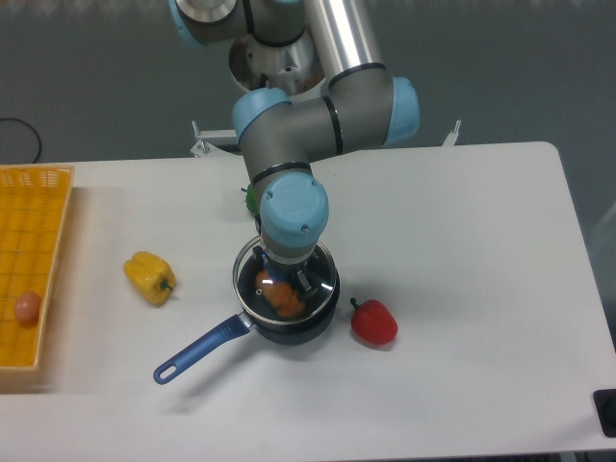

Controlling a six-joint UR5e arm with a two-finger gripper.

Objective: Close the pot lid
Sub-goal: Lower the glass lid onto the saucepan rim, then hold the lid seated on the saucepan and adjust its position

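The dark navy pot [300, 330] stands mid-table, its long blue handle [200, 350] pointing to the front left. An orange item [282, 297] lies inside it. The glass pot lid [320, 282] with its metal rim sits just over the pot's mouth, nearly level and lined up with it; I cannot tell whether rim touches rim. My gripper [287, 272] comes straight down from the blue wrist onto the lid's centre and is shut on the pot lid. The wrist hides the knob.
A red pepper [373, 322] lies right beside the pot on the right. A yellow pepper [149, 277] lies to the left, and a green pepper [253, 197] peeks out behind the arm. A yellow basket [34, 231] holding an egg [27, 307] fills the left edge.
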